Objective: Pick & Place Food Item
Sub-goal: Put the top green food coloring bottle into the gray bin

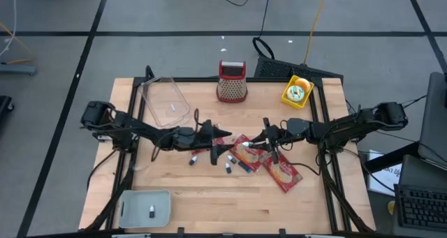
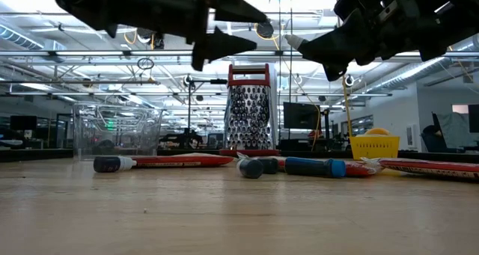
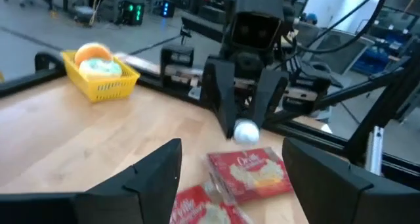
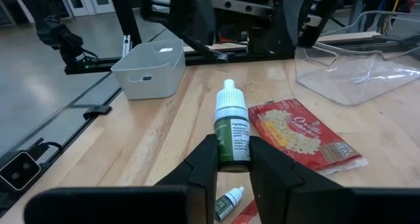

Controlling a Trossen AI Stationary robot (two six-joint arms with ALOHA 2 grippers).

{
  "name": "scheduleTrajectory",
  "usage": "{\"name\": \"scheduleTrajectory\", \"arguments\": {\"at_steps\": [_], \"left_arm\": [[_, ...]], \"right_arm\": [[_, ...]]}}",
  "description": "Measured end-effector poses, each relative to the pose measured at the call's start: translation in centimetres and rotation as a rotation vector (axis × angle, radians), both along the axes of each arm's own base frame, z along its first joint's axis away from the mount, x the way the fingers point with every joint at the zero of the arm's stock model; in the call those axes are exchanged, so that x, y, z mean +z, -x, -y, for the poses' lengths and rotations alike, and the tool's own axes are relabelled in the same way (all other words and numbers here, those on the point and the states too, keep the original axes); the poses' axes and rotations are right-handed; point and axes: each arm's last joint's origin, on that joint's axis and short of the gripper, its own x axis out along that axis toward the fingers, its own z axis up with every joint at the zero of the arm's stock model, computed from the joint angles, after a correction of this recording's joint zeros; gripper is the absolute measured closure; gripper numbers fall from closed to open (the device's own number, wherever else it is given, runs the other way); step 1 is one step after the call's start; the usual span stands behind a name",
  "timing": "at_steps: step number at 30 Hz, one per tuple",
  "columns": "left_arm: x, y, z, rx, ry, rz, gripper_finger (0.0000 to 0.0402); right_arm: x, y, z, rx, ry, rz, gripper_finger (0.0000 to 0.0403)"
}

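My R pincer (image 4: 232,163) was mid-table, raised off the wood, jaws nearly closed and clamped on a small bottle (image 4: 232,135) w/ green label and white cap. The grip sat on the lower body and the cap end stuck out past the tips. My L pincer (image 1: 218,135) was close by at 9 o'clock of it, tip to tip, jaws wide and holding nothing. From the L wrist cam the white cap showed between the R fingers, apart from my L ones.

The task says food item, but the bottle was what I held. The nearest food I could see was 2 popcorn packets (image 1: 244,151), flat on the table just 5 o'clock of centre, below the R pincer, untouched. Other small bottles and pens lay loose around 6–7 o'clock of centre.

Step, as I judged it: pick done, carry/place not yet. The bottle was airborne w/ one hand only.

Next move, my guess: the likely drop spot was the grey bin (image 1: 136,196) at the 7 o'clock corner, which already had one small item in it. That's on the L arm's side, so either R makes a long reach across or the bottle goes to L. For a pass, L must close on the cap end before R lets go. It's a small round body, so slip risk. Keep clear of the packets and loose bits below.
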Motion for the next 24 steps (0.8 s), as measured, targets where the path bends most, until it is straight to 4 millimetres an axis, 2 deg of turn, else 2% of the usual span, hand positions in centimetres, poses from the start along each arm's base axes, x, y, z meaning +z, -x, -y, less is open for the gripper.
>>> {"name": "scheduleTrajectory", "arguments": {"at_steps": [5,15,24], "left_arm": [[-0.2,-1.8,0.3,-0.018,-0.072,-0.013,0.0133],[-1.1,-4.1,0.5,-0.028,-0.13,-0.039,0.0133],[-1.8,-5.0,0.1,-0.015,-0.132,-0.056,0.0133]], "right_arm": [[0.0,0.0,0.0,-0.001,-0.006,-0.004,0.0344],[0.0,0.0,0.0,0.0,-0.007,-0.006,0.0344],[-0.1,0.0,0.0,0.0,-0.007,-0.009,0.0344]]}}
